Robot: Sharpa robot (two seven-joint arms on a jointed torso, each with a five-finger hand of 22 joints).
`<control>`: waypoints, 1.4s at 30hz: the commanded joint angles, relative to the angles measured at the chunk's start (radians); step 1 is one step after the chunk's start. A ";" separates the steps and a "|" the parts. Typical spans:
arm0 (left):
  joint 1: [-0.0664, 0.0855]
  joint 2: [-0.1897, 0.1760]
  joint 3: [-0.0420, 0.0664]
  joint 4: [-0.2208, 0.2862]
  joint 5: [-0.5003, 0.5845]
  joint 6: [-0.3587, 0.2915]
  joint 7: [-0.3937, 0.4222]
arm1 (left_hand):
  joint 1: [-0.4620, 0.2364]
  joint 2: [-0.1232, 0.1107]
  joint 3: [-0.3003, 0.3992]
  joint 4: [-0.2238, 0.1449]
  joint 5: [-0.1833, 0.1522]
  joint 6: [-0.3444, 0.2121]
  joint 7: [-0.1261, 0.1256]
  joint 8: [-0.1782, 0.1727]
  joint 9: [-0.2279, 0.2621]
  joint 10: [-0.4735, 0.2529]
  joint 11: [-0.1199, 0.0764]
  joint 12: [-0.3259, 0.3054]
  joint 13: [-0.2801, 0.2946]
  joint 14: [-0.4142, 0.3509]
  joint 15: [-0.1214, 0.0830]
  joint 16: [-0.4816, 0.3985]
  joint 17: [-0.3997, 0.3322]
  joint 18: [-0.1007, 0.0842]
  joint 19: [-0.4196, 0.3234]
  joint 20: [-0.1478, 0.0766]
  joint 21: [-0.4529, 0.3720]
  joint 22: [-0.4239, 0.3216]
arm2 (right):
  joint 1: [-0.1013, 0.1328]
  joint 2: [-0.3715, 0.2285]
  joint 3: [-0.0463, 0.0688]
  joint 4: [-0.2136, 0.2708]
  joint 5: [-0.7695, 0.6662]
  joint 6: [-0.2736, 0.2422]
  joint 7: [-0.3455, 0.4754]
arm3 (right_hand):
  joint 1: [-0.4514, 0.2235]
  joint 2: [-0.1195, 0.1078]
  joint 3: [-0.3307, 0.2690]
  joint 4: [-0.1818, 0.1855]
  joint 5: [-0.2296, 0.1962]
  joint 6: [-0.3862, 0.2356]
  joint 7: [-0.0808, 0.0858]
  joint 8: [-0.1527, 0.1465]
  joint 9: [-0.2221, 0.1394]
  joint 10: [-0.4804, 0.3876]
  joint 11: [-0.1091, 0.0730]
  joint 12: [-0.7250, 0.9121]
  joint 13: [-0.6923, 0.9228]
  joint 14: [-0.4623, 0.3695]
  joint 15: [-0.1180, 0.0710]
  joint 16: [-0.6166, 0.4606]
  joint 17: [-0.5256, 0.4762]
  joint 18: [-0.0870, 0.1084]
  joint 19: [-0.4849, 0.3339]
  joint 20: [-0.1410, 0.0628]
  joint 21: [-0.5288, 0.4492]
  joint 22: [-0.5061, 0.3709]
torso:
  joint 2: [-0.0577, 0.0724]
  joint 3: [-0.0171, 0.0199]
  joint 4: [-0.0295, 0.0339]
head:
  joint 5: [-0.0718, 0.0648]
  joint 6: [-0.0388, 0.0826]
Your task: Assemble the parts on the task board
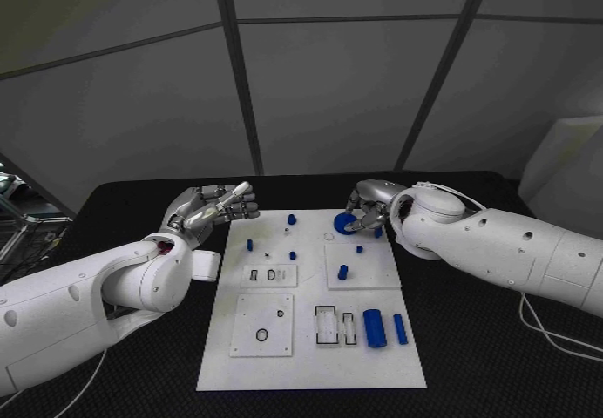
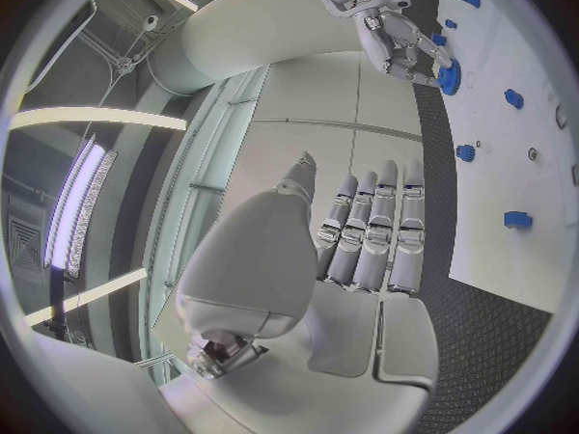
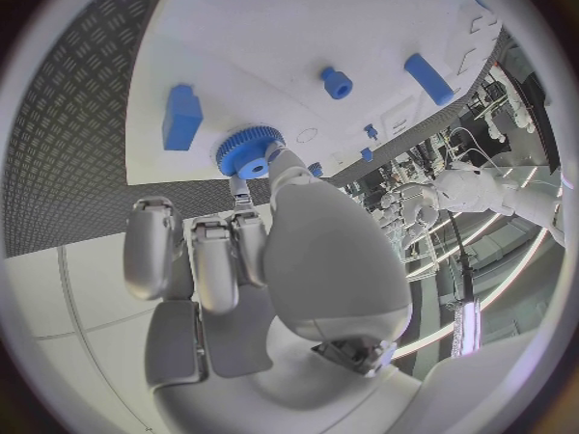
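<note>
One blue gear (image 1: 343, 224) is what everything hangs on right now, and it is pinched in the fingertips of the right hand (image 1: 369, 209) over the far right part of the task board (image 1: 310, 366). From the right wrist view the gear (image 3: 250, 151) is seen face-on, a toothed disc with a round hole at its centre, held just beyond the fingertips at the board's edge. Its flat face is turned toward the board, so the axis through the hole appears roughly aligned with the way it would be pushed down onto a peg; that is a judgement, not something plainly shown.

Small blue pegs (image 1: 358, 249) are seen standing on the board just on the near side of the gear, and whichever one is meant to carry it cannot be told. The right hand is clearly the nearer one for this seating; only a short drop and a small shift look to be called for.

Meanwhile the left hand (image 1: 211, 207) is held off the board's far left corner, fingers held out nearly straight with nothing in them, confirmed from its own wrist camera (image 2: 368, 231). Lying untouched at the near end are a thick blue cylinder (image 1: 375, 328) and a slimmer blue rod (image 1: 400, 328), side by side, long axes running toward the robot.
</note>
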 commanded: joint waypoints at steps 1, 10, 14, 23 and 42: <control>0.001 0.000 0.001 0.001 -0.001 0.010 0.002 | 0.002 0.011 0.002 -0.007 -0.003 -0.001 0.006 -0.005 -0.001 0.000 0.003 -0.004 0.000 -0.001 0.007 -0.005 0.001 0.002 0.001 0.000 0.000 -0.001 | -0.001 -0.006 -0.001 0.021 -0.036 -0.062 0.005 | 0.026 0.027 0.029 -0.014 -0.011 0.030 -0.013 0.016 0.009 0.024 -0.010 0.016 0.137 0.093 -0.008 0.006 0.217 -0.011 0.016 -0.003 0.012 0.030 | -0.001 0.0004 0.0011 | 0.001 0.000; 0.001 0.000 0.001 0.000 -0.001 0.012 0.001 | 0.002 0.012 0.002 -0.007 -0.002 0.000 0.006 -0.005 -0.001 0.000 0.003 -0.004 0.000 -0.001 0.007 -0.006 0.001 0.002 0.000 0.000 -0.001 -0.002 | -0.002 -0.022 -0.001 0.115 -0.106 -0.216 0.021 | 0.032 0.018 0.077 -0.033 0.017 0.057 -0.022 0.012 0.009 0.041 -0.019 0.035 0.163 0.095 -0.017 0.011 0.230 -0.018 0.039 -0.014 0.031 0.067 | -0.001 0.0001 0.0010 | 0.007 0.004; 0.001 0.000 0.001 0.000 -0.001 0.013 0.000 | 0.002 0.015 0.004 -0.008 -0.002 0.001 0.005 -0.005 0.000 0.001 0.003 -0.004 0.000 0.000 0.008 -0.007 0.002 0.002 -0.001 0.000 -0.001 -0.002 | -0.002 -0.005 -0.001 0.152 -0.144 -0.227 0.022 | 0.027 0.016 0.080 -0.031 0.017 0.059 -0.022 0.011 0.009 0.042 -0.019 0.037 0.165 0.096 -0.017 0.011 0.232 -0.019 0.040 -0.014 0.032 0.069 | 0.000 -0.0003 0.0013 | 0.013 0.003; 0.001 0.001 0.001 0.001 -0.001 0.013 0.000 | 0.003 0.017 0.005 -0.009 -0.002 0.002 0.005 -0.005 0.000 0.002 0.003 -0.004 0.000 0.000 0.007 -0.008 0.002 0.002 -0.002 0.000 -0.002 -0.002 | -0.002 0.078 -0.003 0.134 -0.216 -0.215 0.007 | 0.011 0.008 0.089 -0.026 0.016 0.059 -0.021 0.003 0.007 0.041 -0.018 0.034 0.163 0.096 -0.016 0.012 0.233 -0.019 0.039 -0.015 0.032 0.070 | -0.001 -0.0020 0.0038 | 0.022 -0.001; 0.002 0.002 0.001 0.002 -0.001 0.009 -0.001 | 0.003 0.018 0.005 -0.009 -0.002 0.002 0.005 -0.005 0.000 0.003 0.003 -0.004 0.000 0.000 0.007 -0.008 0.002 0.002 -0.002 0.000 -0.002 -0.002 | -0.018 0.209 -0.034 0.032 -0.257 -0.135 -0.010 | 0.002 0.005 0.097 -0.023 0.015 0.057 -0.020 -0.003 0.006 0.037 -0.017 0.030 0.159 0.095 -0.016 0.010 0.230 -0.018 0.038 -0.014 0.032 0.068 | 0.000 -0.0012 0.0035 | 0.034 -0.011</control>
